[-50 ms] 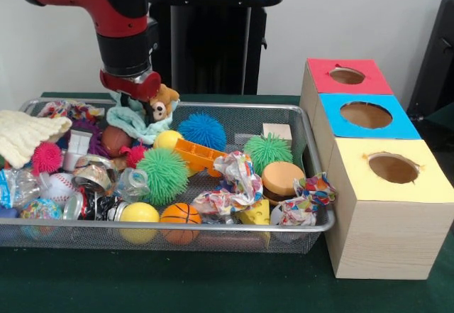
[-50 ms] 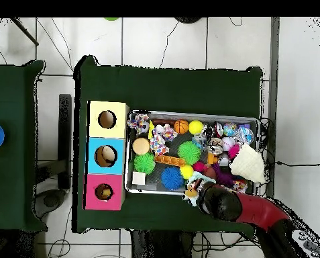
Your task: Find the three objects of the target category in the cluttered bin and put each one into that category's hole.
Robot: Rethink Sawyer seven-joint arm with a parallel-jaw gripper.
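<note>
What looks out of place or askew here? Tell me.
A white knitted cloth droops over the mesh bin's corner rim instead of lying inside. A small teddy bear and a teal cloth bunch right beneath the end effector.

- The gripper (image 1: 135,99) is sitting buried in a pale green cloth (image 1: 135,123), so its fingers are only partly showing.
- The arm (image 2: 236,205) is covering the gripper from overhead.
- The white knitted cloth (image 1: 25,134) is running off the front view's left edge.
- Many items in the mesh bin (image 2: 192,113) are appearing large enough overhead to identify.
</note>
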